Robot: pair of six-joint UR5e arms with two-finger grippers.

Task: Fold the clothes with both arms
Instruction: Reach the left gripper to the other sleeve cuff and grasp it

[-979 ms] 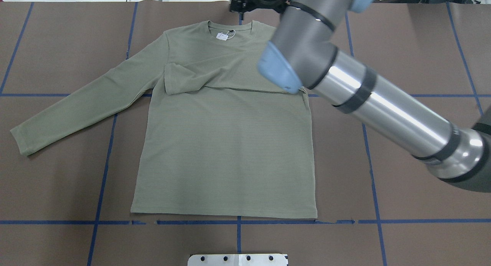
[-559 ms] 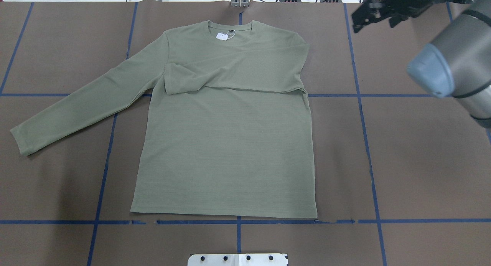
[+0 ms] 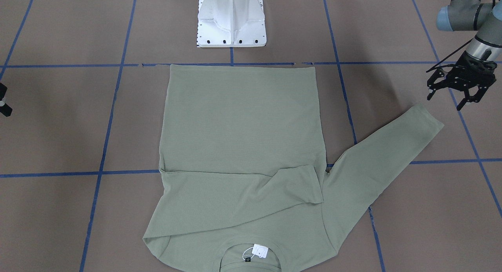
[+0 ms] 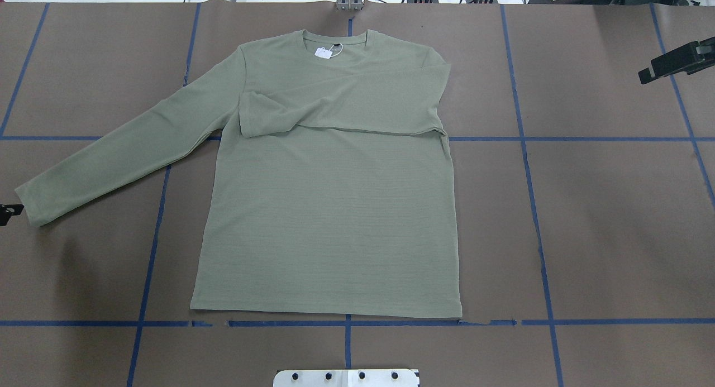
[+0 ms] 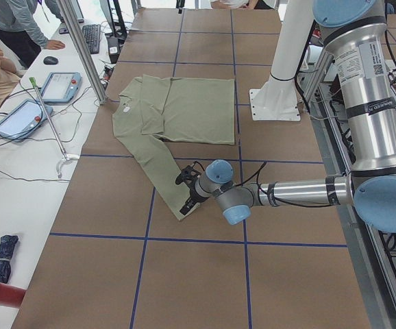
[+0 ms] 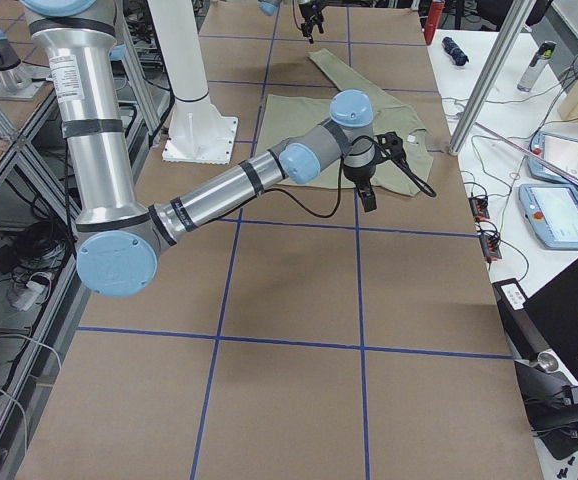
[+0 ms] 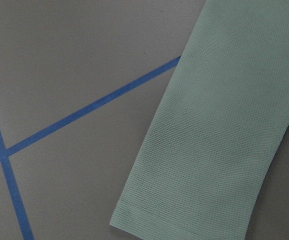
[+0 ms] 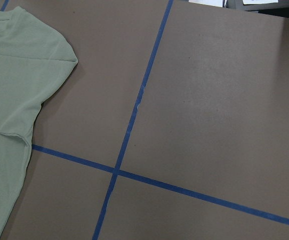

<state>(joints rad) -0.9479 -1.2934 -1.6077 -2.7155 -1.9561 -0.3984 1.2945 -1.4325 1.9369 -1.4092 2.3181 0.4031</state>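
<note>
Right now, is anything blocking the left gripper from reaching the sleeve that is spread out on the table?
Nothing visible does. The left gripper hovers open just past the cuff of the shirt's outstretched sleeve, and only bare brown table covering lies between them.

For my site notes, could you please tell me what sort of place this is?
Probably a robotics lab: a table papered brown and gridded with blue tape, a white robot pedestal standing on it, and touchscreen pendants on a side bench.
</note>
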